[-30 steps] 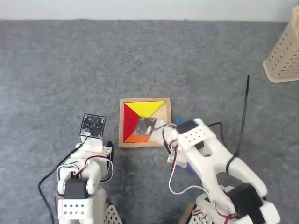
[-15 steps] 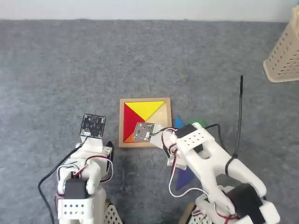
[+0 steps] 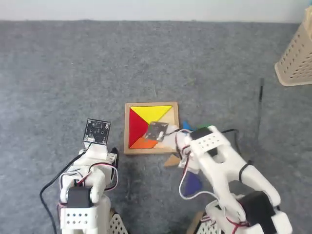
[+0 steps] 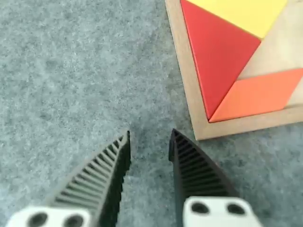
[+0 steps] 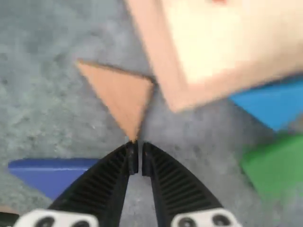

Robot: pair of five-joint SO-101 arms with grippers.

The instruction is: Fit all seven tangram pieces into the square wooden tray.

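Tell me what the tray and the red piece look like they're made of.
Tray: light wood, it seems, matte tan with faint grain on the rim. Red piece: probably painted wood, possibly plastic; even colour, smooth matte face.

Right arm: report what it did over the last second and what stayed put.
The right arm drew back a little over the tray, then swung forward and to its right. A tan triangle now shows off the tray's near corner, at the tips of the jaws; no grip seen. The left arm and the yellow, red and orange pieces stayed put.
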